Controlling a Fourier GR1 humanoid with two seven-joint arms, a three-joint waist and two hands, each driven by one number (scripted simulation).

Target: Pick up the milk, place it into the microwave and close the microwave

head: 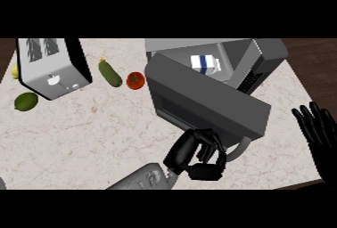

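Four loose things lie at the far left of the counter (79,133): a yellow fruit (14,71) half cut off at the edge, a lime (26,101), a cucumber (110,73) and a tomato (135,80), with a toaster (52,67) standing among them. None of them is mine to move.

Moving right, my left hand (197,156) sits below the microwave door (211,104), fingers curled, right by the door's pale handle (242,149); I cannot tell whether they are actually round it or only touching beside it. The door stands swung out toward me, part way between open and shut.

Behind it is the microwave (263,55), and the milk (204,63) is already inside its cavity, lying on its side, a small white carton with a blue band. I judge it light, stiff enough to hold its shape, and smooth-sided, so easy to slide if knocked. Were I to take it again I would close round its flat sides about the middle, not the top. Nothing else shows in the cavity.

So what I think remains is the door: push it along its free edge, near the handle, so it swings without jolting the carton.

At the far right my right hand (319,129) rests spread, fingers up, holding nothing.
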